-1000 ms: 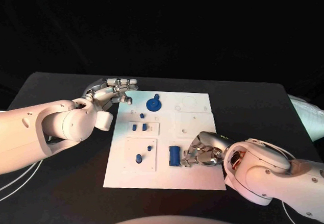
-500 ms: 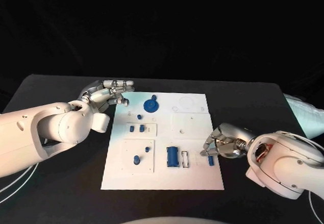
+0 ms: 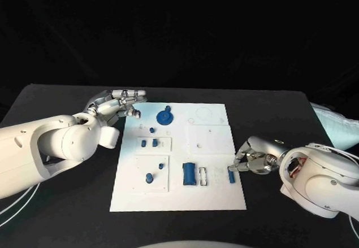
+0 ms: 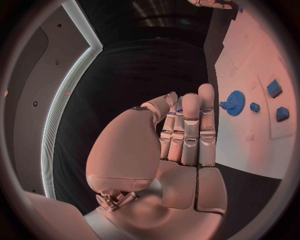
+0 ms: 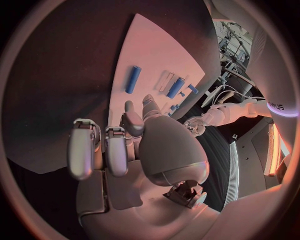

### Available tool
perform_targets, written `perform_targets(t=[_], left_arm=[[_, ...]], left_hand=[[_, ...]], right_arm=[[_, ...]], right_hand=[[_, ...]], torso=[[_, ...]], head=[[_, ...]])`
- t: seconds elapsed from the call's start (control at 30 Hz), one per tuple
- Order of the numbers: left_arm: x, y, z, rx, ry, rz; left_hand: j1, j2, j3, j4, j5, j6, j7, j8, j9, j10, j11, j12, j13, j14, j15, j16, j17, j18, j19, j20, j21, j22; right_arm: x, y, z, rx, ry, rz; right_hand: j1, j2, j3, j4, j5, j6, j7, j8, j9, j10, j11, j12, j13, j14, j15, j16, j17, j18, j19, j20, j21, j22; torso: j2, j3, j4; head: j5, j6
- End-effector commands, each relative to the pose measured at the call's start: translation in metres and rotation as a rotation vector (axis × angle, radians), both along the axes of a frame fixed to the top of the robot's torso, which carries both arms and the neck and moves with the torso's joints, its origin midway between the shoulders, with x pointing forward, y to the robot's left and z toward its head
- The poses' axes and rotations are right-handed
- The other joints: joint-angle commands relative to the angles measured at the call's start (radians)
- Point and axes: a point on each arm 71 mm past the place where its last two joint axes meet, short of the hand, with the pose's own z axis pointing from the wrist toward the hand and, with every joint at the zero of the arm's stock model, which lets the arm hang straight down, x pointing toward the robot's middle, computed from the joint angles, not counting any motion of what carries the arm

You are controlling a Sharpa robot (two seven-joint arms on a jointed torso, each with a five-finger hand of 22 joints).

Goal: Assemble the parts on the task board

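1. The white board [image 3: 210, 160] lies at the centre of the black counter [image 3: 58, 99].
2. The right hand [image 3: 255, 158] sits at the board's 3 o'clock edge, holding nothing, its fingers [image 5: 84, 150] closed; a small blue rod [image 3: 232, 176] lies on the board just beside them.
3. The left hand [image 3: 115, 104] hovers at the board's 10 o'clock corner, fingers [image 4: 190, 127] straight and together, empty.
4. A blue gear [image 3: 164, 118] sits near the board's 11 o'clock; a blue cylinder [image 3: 189, 173] lies toward 6 o'clock.
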Motion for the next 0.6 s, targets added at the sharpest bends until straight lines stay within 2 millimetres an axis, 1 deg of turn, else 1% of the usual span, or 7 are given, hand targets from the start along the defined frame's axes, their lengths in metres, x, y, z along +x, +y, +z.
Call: perform_targets(t=[0.03, 0.17, 0.6], left_arm=[[0.0, -0.003, 0.001, -0.014, -0.003, -0.019], [0.0, -0.002, 0.001, -0.014, -0.002, -0.019], [0.0, -0.002, 0.0, -0.013, -0.001, -0.017]], left_hand=[[0.004, 0.007, -0.005, -0.001, 0.001, -0.005, 0.0, 0.007, -0.001, -0.008, 0.0, 0.005, -0.001, -0.006, 0.0, -0.006, -0.001, 0.02, -0.004, 0.004, -0.006, -0.001], [0.004, 0.007, -0.005, -0.001, 0.001, -0.005, 0.0, 0.007, -0.001, -0.008, 0.0, 0.005, -0.001, -0.006, 0.0, -0.006, -0.001, 0.02, -0.004, 0.004, -0.006, -0.001], [0.004, 0.007, -0.005, -0.001, 0.001, -0.005, 0.0, 0.007, -0.001, -0.008, 0.0, 0.005, -0.001, -0.006, 0.0, -0.006, -0.001, 0.02, -0.004, 0.004, -0.006, -0.001]], right_arm=[[0.0, 0.0, -0.005, -0.1, 0.001, 0.028], [0.0, 0.001, -0.009, -0.127, -0.004, 0.038], [-0.001, 0.01, -0.022, -0.167, 0.011, 0.078]], right_hand=[[-0.013, -0.006, -0.002, 0.012, 0.027, 0.011, 0.0, -0.006, 0.003, 0.009, 0.0, -0.002, 0.0, 0.083, -0.001, 0.004, 0.154, -0.019, 0.006, -0.003, 0.005, 0.001], [-0.017, -0.01, -0.005, 0.016, 0.036, 0.011, 0.0, -0.009, 0.003, 0.011, 0.0, 0.002, 0.003, 0.083, -0.002, 0.004, 0.156, -0.02, 0.007, -0.003, 0.005, 0.002], [-0.016, -0.015, -0.007, 0.016, 0.04, 0.013, -0.001, -0.01, 0.005, 0.013, -0.001, 0.006, 0.007, 0.084, -0.002, 0.005, 0.158, -0.02, 0.008, -0.004, 0.007, 0.006]], torso=[[0.0, -0.0008, 0.0016], [0.001, 0.0, 0.0012], [0.001, 0.0009, 0.0008]], head=[[-0.001, 0.0], [0.0, -0.001], [0.003, -0.005]])
